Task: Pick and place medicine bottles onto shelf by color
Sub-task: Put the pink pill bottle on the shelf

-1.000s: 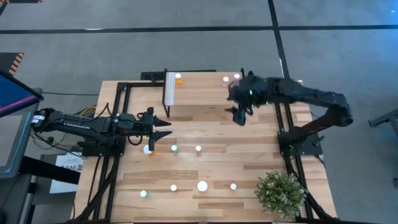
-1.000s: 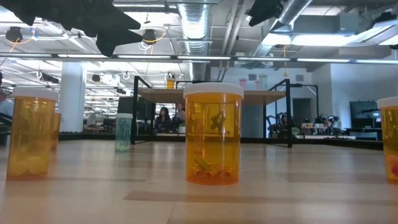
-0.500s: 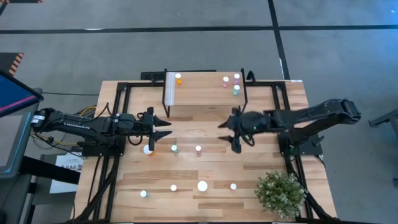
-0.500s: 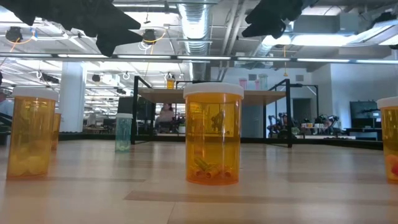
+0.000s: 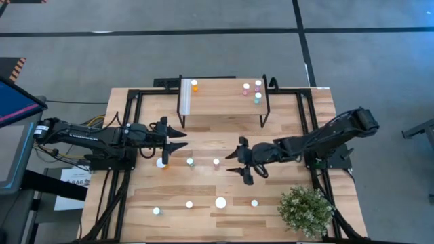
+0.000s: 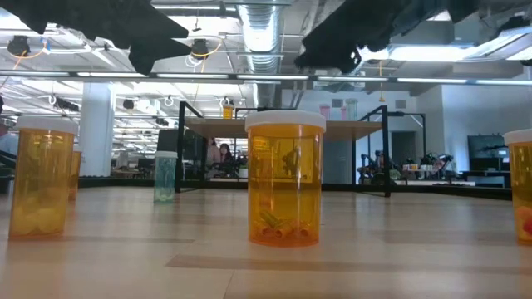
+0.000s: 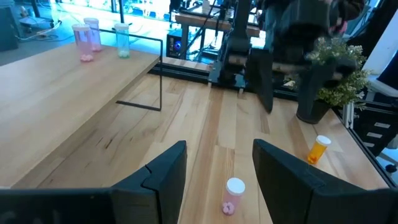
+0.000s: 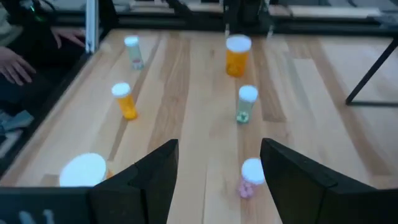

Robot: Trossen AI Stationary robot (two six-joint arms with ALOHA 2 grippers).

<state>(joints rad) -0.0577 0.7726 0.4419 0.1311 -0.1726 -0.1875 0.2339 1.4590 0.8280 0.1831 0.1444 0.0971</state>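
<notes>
Counting from the high view: the shelf [image 5: 224, 102] carries one orange bottle [image 5: 194, 85] at its left end and a pink-and-teal cluster [image 5: 254, 89] at its right, while seven capped bottles [image 5: 203, 183] wait on the table [image 5: 298, 108], so under half the job looks done. At table height, the big orange bottle [image 6: 284, 178] fills the foreground; distant shelf bottles stay tiny. Wrist views: left gripper [image 7: 217, 171] and right gripper [image 8: 217, 163] both stand open and empty, a pink bottle [image 8: 251, 176] standing just ahead of the right.
</notes>
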